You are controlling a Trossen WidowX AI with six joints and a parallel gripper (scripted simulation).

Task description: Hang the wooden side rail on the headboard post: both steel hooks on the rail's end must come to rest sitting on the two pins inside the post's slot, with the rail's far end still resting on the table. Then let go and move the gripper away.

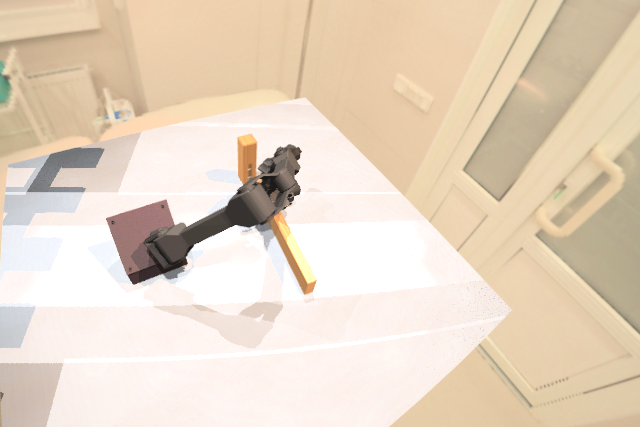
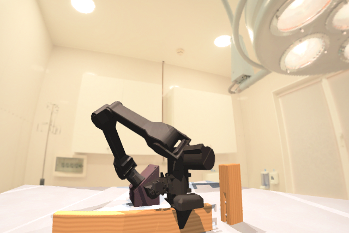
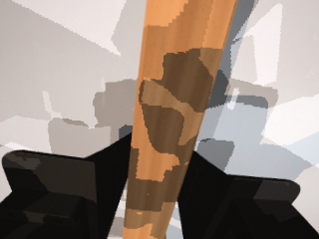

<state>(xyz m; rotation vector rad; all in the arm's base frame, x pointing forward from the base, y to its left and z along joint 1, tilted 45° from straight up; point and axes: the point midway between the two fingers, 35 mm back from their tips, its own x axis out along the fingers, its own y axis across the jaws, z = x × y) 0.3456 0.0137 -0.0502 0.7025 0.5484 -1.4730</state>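
The wooden side rail (image 1: 294, 257) (image 2: 112, 221) (image 3: 181, 30) lies low along the table, its hook end towards the post. My gripper (image 2: 181, 220) (image 3: 155, 138) is shut on the rail near that end, one finger on each side. Two steel hooks stick out from the rail's end; the upper hook (image 2: 215, 208) and lower hook (image 2: 214, 220) show in the exterior view, apart from the post. The headboard post (image 1: 247, 156) (image 2: 231, 187) stands upright, with small pins visible in its slot. In the top view the arm hides the fingers and the hooks.
The arm's base stands on a dark maroon block (image 1: 139, 236) (image 2: 146, 196) to one side of the rail. The arm reaches over the rail, close beside the post. The white table (image 1: 413, 277) has an edge and a corner on the right in the top view.
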